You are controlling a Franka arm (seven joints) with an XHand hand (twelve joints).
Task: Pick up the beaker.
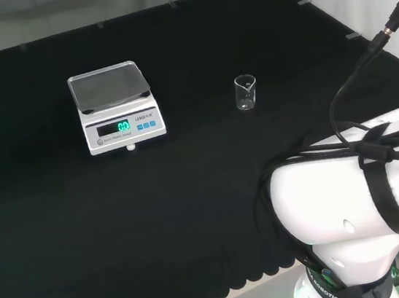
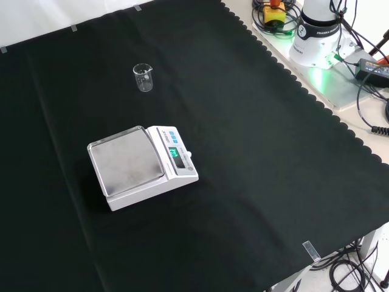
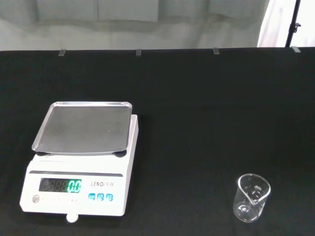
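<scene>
A small clear glass beaker [image 1: 246,92] stands upright on the black cloth, right of the scale in the head view. In the front view the beaker [image 2: 143,78] stands farther off than the scale, toward the upper left. The wrist view has the beaker [image 3: 252,197] close by, apparently holding nothing, beside the scale. Nothing touches the beaker.
A white electronic scale [image 1: 115,106] with a steel pan stands on the cloth, its scale display [image 2: 172,152] lit green. The arm's white link [image 1: 359,190] fills the head view's lower right. The arm's base [image 2: 318,33] and cables sit off the cloth at the front view's top right.
</scene>
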